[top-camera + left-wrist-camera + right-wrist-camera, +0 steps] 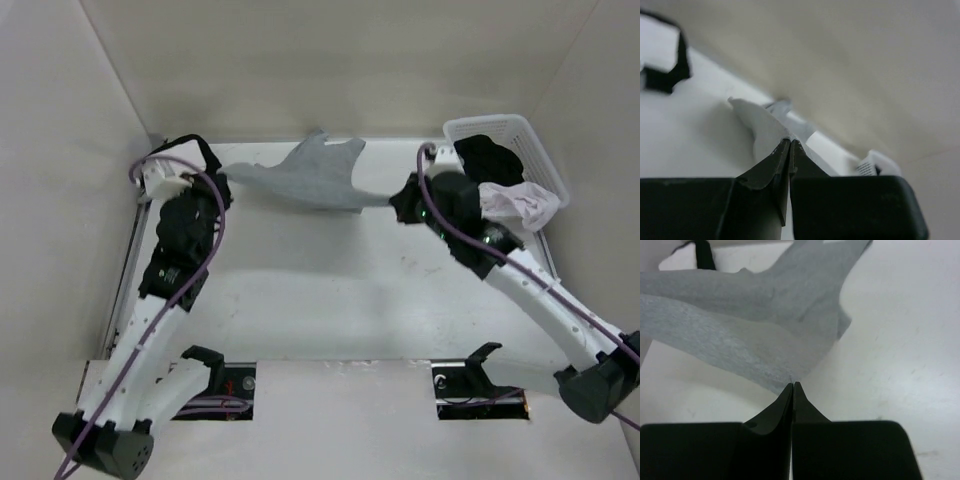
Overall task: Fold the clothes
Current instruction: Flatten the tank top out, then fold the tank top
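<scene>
While the grey top (310, 178) hung stretched between them, the left hand (790, 142) and right hand (793, 386) each stood clamped on one edge.

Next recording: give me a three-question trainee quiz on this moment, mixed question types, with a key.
1. Multiple choice: which claw pinches the grey top? A) left only B) right only C) both
2. Fill in: the basket stands at the table's far ___ corner.
3. True or false: the grey top lies inside the basket.
Key: 1 C, the left claw and right claw are each shut on its edge. 2 right. 3 false.
</scene>
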Action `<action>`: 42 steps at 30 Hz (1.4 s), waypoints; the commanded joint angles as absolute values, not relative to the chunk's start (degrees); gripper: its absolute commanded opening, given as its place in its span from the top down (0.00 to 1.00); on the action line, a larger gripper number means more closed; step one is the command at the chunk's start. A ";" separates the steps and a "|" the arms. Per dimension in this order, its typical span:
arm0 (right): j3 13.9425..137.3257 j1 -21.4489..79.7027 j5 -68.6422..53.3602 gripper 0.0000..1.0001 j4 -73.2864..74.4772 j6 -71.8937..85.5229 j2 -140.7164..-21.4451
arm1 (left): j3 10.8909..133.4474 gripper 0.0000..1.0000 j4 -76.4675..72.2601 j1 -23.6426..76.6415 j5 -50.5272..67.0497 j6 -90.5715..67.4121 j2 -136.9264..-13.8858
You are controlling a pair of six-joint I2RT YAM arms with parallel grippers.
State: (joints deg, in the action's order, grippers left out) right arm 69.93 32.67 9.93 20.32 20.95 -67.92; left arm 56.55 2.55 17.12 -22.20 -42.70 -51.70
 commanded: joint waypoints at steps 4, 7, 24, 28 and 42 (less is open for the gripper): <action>39.59 44.05 12.30 1.00 13.79 37.60 -49.68 | 36.67 1.00 21.05 21.13 -29.45 -45.35 -27.46; 32.28 53.26 13.62 1.00 20.35 45.93 -41.87 | 34.72 1.00 35.55 21.57 -25.68 -50.17 -17.69; 42.81 83.78 33.69 1.00 43.89 65.00 -38.58 | 41.41 1.00 41.26 18.15 -22.76 -50.71 -16.85; 40.08 50.45 11.55 1.00 21.56 43.26 -44.37 | 39.37 1.00 16.12 15.87 -23.20 -51.51 -37.92; 61.16 23.08 -3.42 1.00 5.63 32.96 -80.58 | 63.26 1.00 -4.66 10.94 -20.66 -52.56 -86.73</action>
State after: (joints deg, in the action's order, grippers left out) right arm 55.44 25.19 -0.86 12.12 35.75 -76.05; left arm 55.02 2.63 11.73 -20.95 -52.51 -82.15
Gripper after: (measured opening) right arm 0.005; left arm 0.010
